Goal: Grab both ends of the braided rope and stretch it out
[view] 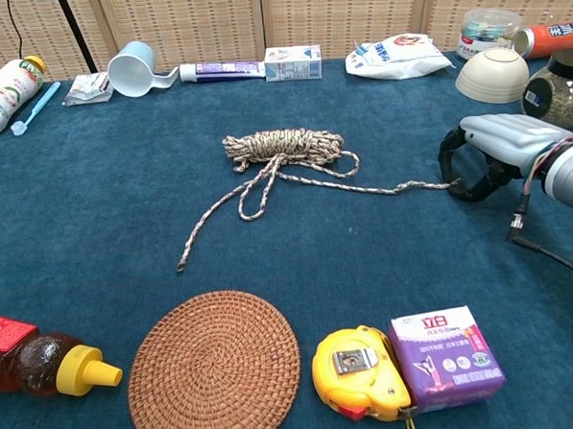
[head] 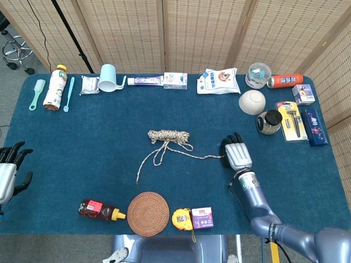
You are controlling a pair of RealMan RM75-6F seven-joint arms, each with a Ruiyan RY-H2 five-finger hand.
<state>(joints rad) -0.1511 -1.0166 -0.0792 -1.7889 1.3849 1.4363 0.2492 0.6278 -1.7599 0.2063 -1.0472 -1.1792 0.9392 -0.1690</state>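
The braided rope lies mid-table as a small coil with two loose tails. One tail runs down-left to a free end. The other tail runs right to my right hand, which is arched palm down on the cloth. Its dark fingertips meet around that end of the rope. My left hand hangs at the table's left edge, far from the rope, fingers apart and holding nothing. It shows only in the head view.
Near the front edge lie a woven coaster, a yellow tape measure, a purple box and a sauce bottle. A bowl and a jar stand behind the hand. Several packets and bottles line the back edge.
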